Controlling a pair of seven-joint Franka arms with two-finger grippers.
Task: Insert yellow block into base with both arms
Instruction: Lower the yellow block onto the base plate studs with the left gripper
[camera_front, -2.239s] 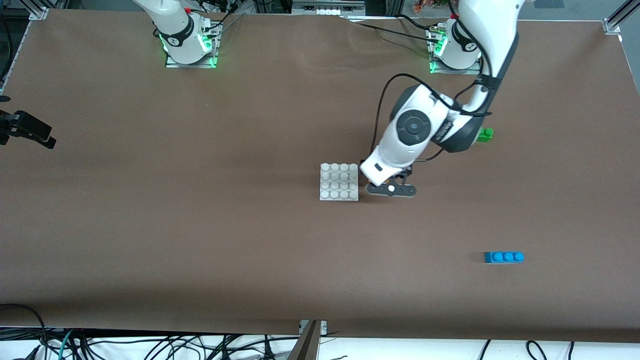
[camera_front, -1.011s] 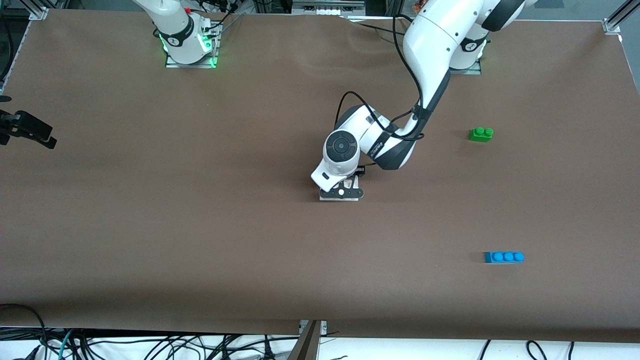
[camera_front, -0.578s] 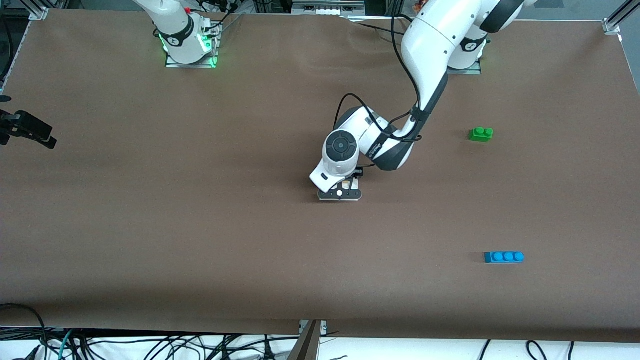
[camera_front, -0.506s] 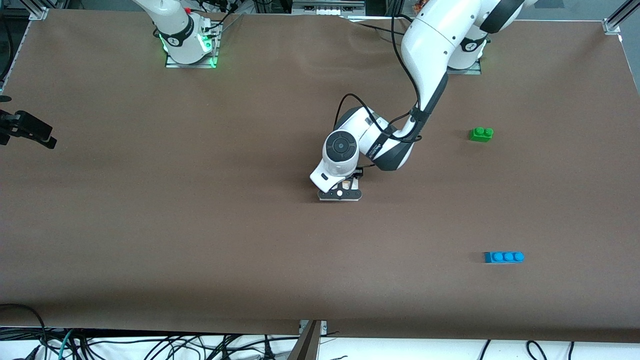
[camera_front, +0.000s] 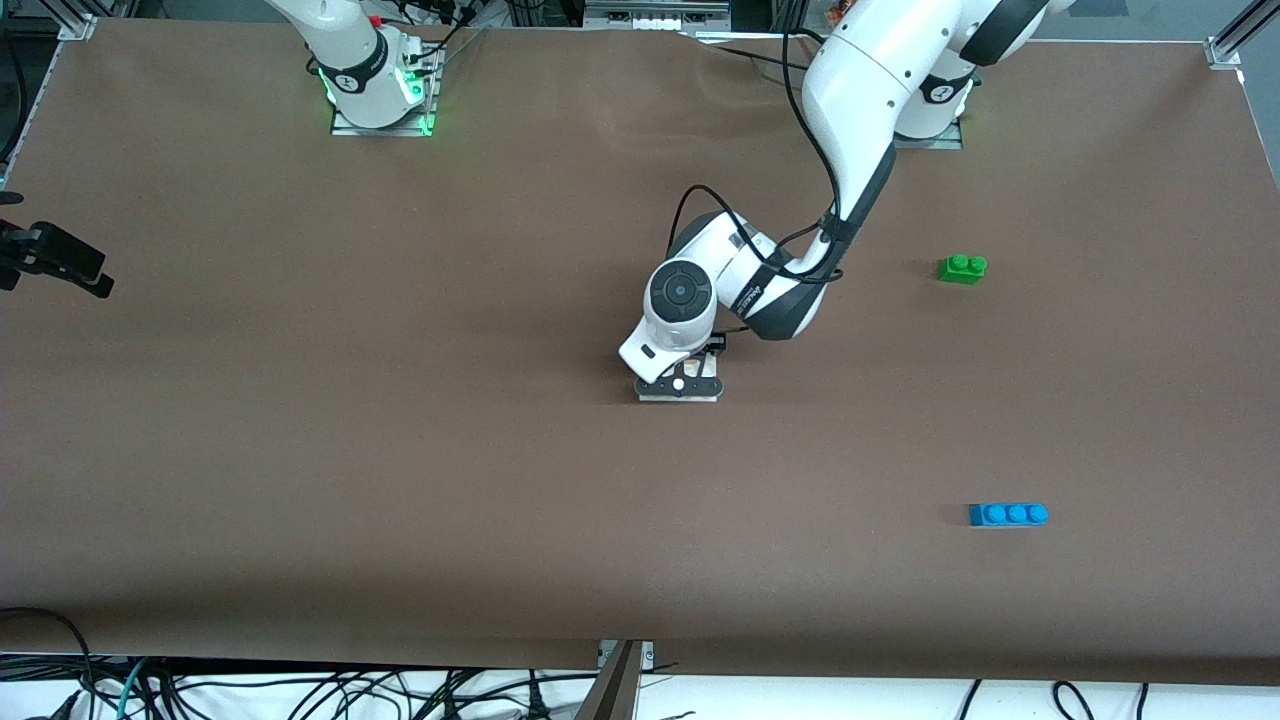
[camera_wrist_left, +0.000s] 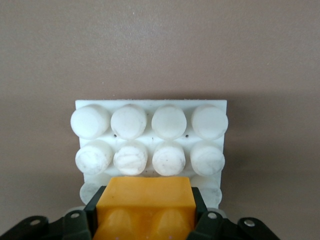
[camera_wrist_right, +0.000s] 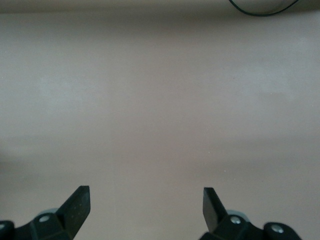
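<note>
Left gripper (camera_front: 680, 385), clamped on the yellow block (camera_wrist_left: 145, 207), has barely moved in the last second, holding over the base (camera_wrist_left: 150, 145) (seating probably underway); right gripper (camera_wrist_right: 145, 207) waits spread apart.

In the front view, the base (camera_front: 680, 396) was almost wholly hidden under the left gripper (camera_front: 680, 384). In the left wrist view, the yellow block (camera_wrist_left: 145, 207) was cut off by the picture's edge, and 2 stud rows were covered.

Brown table (camera_front: 400, 480) (cables (camera_front: 300, 690) underneath).
</note>
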